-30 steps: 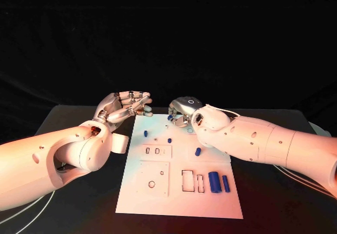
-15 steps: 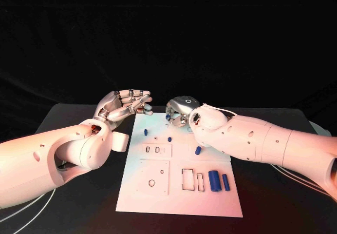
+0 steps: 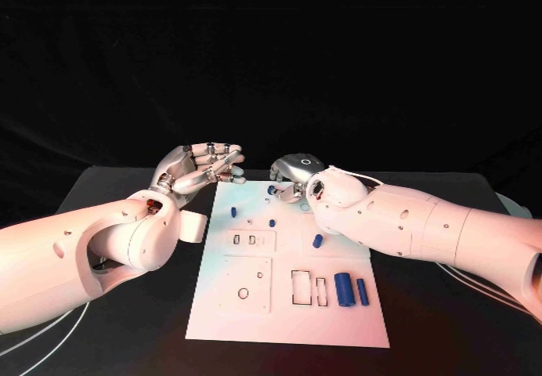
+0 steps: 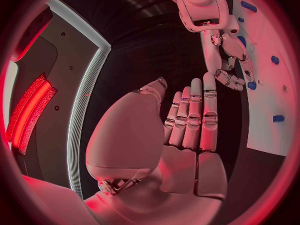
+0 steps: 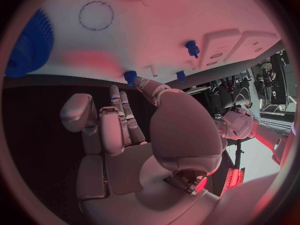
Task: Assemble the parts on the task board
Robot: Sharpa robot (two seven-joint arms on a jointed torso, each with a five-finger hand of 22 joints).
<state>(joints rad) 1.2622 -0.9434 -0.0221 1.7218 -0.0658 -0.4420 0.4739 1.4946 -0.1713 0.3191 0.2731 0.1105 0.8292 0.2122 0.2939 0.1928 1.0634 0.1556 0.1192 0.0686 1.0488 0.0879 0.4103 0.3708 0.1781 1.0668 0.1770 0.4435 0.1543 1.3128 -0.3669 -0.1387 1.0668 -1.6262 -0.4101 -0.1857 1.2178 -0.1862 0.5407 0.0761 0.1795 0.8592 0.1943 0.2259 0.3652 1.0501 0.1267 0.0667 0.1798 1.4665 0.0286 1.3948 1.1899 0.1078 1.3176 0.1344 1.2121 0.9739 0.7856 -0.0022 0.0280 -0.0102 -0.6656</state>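
Board: the white board [image 3: 288,309] lies in the middle of the black table [image 3: 107,188], its long sides running away from the robot.
Left hand: the left hand [image 3: 201,169] hangs above the board's far left corner, fingers straight and side by side, nothing in it.
Left hand, wrist view: the palm [image 4: 165,150] is bare, fingers close together but not curled.
Right hand: the right hand [image 3: 291,180] is low over the board's far edge, near the middle, fingers pointing down at the board.
Right hand, hold: a fingertip [image 5: 142,81] meets a small blue peg [image 5: 130,76] at the board's edge; whether the peg is pinched or only touched, I cannot tell.
Hands: near each other at the far end, apart.
Far pegs: a blue peg [image 3: 234,211] stands near the left edge, another [image 3: 272,223] just right of it.
Middle part: a blue piece [image 3: 317,241] lies right of the board's middle, next to the right forearm.
Near parts: a thick blue cylinder [image 3: 343,289] and a thinner one [image 3: 363,291] lie side by side near the right edge, beside two rectangular slots [image 3: 301,287].
Other slots: a small pair of slots [image 3: 245,240] sits mid-board; a round hole [image 3: 243,294] is toward the near left.
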